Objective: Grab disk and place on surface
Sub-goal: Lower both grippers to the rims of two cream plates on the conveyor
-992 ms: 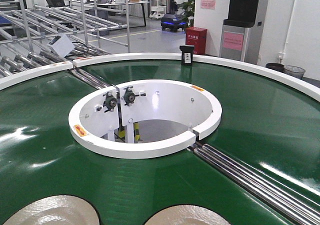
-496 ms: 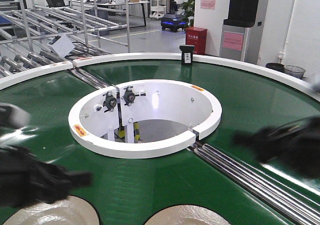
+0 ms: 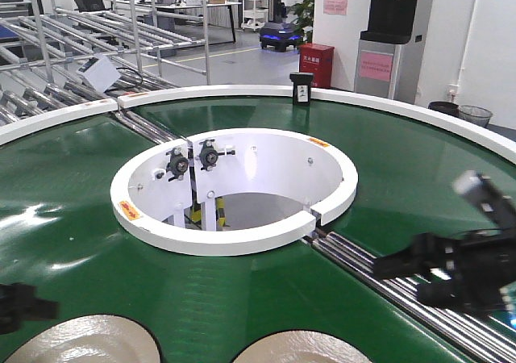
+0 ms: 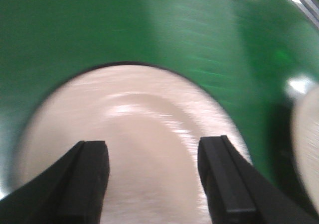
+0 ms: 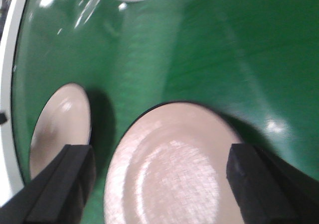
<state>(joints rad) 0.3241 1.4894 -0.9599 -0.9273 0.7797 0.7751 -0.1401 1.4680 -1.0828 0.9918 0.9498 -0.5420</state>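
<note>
The left disk (image 4: 144,114) and right disk (image 5: 172,189) lay flat on the belt (image 3: 72,218) at the near edge, the left gripper (image 4: 152,152) and right gripper (image 5: 160,154) pointed at them with fingers (image 4: 89,174) spread apart, so an off-centre close might have skidded off a thin rim.

— Where do the disks lie?
— Both are on the belt (image 3: 64,218), at its near edge. The left disk (image 3: 81,343) and the right disk (image 3: 302,348) sit side by side, not touching.
— And the middle?
— A ring (image 3: 242,242) surrounds the opening. Rails (image 3: 403,282) run from it toward the near right. A small box (image 3: 301,87) stands on the far rim.
— The arms?
— The left end effector (image 4: 154,147) hangs at the near left, above the left disk. The right end effector (image 5: 159,157) is on the right, over the rails.
</note>
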